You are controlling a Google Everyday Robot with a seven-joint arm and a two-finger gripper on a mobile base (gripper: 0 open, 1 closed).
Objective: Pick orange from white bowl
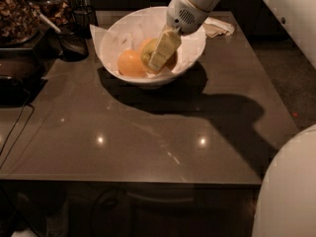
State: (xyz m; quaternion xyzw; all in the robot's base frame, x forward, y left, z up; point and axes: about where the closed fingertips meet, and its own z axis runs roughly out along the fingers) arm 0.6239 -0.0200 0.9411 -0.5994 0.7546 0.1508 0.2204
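Note:
The white bowl (114,36), lined with crinkled white paper, stands at the back of the dark table. Three oranges are in it. One orange (130,62) sits free on the left side. The other two are to its right, partly hidden by my gripper (159,59). The gripper reaches down into the bowl from the upper right and holds one of these two oranges. The white wrist (185,15) sits above the bowl's right rim.
A small dark wire basket (74,42) with a utensil stands left of the bowl. Dark containers (17,14) are at the far left, and a folded cloth (217,27) lies behind the bowl on the right. My white arm body (289,191) fills the lower right corner.

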